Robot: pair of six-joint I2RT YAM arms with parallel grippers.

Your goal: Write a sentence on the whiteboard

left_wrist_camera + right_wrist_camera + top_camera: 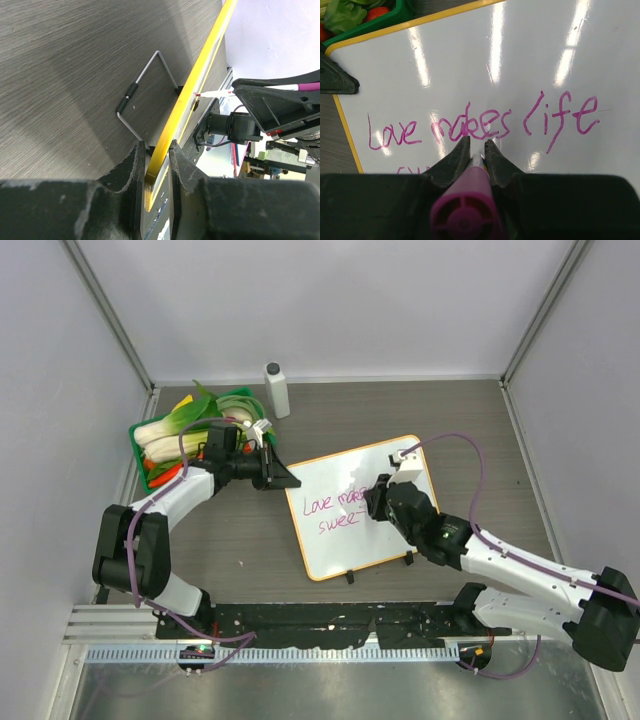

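Bright, even overhead light; glare streaks cross the whiteboard (535, 45), foreground blurred.

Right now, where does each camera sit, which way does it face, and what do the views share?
Top external: fixed above and behind the arms, looking down on the table, the whiteboard, left gripper and right gripper.
Left wrist: looks along its own fingers, shut on the whiteboard's frame edge.
Right wrist: looks down past its own fingers and the marker onto the sentence.
Shared: the whiteboard shows in all three.
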